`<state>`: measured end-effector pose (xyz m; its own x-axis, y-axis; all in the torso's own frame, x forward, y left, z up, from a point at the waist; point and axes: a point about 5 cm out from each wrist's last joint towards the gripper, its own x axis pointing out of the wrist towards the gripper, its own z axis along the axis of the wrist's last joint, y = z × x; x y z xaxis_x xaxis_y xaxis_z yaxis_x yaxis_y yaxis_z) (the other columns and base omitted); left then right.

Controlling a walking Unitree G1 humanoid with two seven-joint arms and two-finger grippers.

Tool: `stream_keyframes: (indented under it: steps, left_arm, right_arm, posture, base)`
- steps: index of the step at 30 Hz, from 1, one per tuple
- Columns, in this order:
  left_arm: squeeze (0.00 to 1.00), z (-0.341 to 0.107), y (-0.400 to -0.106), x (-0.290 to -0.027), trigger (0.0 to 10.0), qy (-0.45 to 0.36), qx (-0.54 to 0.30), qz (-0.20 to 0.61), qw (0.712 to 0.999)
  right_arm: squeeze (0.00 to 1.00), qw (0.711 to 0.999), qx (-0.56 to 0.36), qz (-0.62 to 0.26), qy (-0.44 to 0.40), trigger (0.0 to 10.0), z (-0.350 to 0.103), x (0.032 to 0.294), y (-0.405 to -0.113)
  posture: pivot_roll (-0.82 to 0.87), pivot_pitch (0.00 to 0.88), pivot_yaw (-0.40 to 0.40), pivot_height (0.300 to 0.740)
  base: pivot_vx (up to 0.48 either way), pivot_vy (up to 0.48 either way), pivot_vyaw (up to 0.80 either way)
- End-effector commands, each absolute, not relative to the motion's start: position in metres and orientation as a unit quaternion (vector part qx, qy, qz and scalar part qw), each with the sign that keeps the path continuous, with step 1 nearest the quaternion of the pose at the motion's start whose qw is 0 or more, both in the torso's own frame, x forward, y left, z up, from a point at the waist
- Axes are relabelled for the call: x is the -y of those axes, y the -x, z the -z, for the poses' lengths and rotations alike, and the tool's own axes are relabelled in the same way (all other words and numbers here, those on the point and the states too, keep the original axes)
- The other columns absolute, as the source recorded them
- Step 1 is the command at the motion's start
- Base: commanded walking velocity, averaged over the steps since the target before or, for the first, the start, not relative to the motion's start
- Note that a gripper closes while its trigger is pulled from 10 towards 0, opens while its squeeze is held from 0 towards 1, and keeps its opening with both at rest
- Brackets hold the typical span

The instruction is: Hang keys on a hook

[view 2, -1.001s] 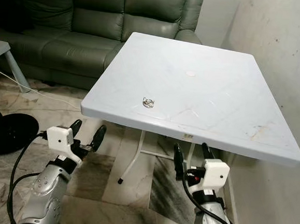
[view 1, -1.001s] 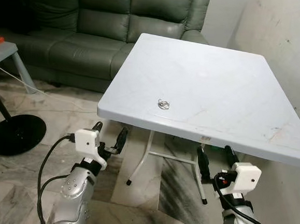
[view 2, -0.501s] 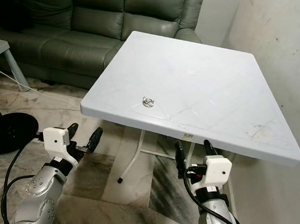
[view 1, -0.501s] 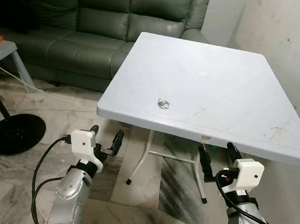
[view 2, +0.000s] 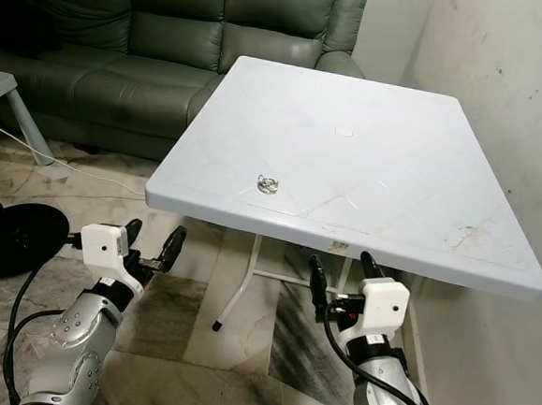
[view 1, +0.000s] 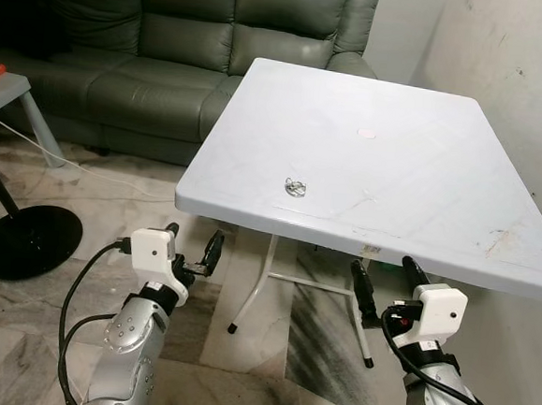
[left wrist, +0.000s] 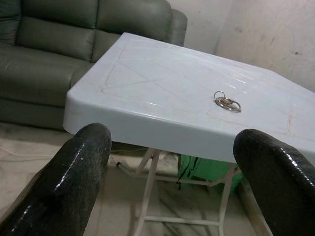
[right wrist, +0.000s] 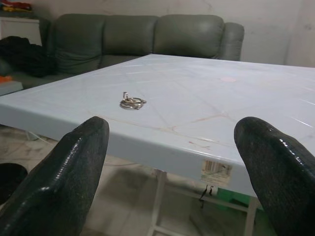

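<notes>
- The keys (view 1: 296, 187) lie on the white table (view 1: 423, 177), near its front edge at our 12 o'clock; no hook that we can make out.
- Our left gripper (view 1: 193, 249) and right gripper (view 1: 383, 279) wait in front of that edge, fingers spread wide and empty, probably poised to reach.

Soft, even indoor light fills the room, and the head views are sharp with no motion blur. The white table (view 1: 377, 164) is the brightest surface and carries a broad pale sheen toward its near edge. Under the table the floor lies in soft shadow. In the wrist views the black fingers (left wrist: 74, 187) loom large, blurred and glossy, while the table beyond them stays fairly crisp.
</notes>
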<state>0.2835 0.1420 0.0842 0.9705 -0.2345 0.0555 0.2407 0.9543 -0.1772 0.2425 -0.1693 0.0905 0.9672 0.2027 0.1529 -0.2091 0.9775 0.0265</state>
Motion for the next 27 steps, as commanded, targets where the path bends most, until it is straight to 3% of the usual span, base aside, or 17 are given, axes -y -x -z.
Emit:
stream_keyframes:
  steps: [1,12,27]
  left_arm:
    - [0.00,-0.0891,-0.2853,-0.1392,10.0,0.081,0.022,0.128,0.988]
    - [0.00,-0.0909,-0.2855,-0.1377,10.0,0.078,0.026,0.128,0.988]
    - [0.00,-0.0912,-0.2850,-0.1371,10.0,0.076,0.025,0.130,0.988]
  right_arm:
    - [0.00,0.991,0.080,-0.106,-0.014,10.0,-0.0948,0.1697,-0.2437]
    - [0.00,0.990,0.082,-0.114,-0.011,10.0,-0.0953,0.1676,-0.2444]
    - [0.00,0.990,0.081,-0.118,-0.010,10.0,-0.0946,0.1657,-0.2432]
  posture:
    - [0.02,0.000,-0.067,0.740]
    - [0.03,0.000,-0.066,0.740]
    - [0.03,0.000,-0.062,0.740]
  base:
    - [0.000,0.000,0.00]
    - [0.142,0.000,0.00]
    - [0.371,0.000,0.00]
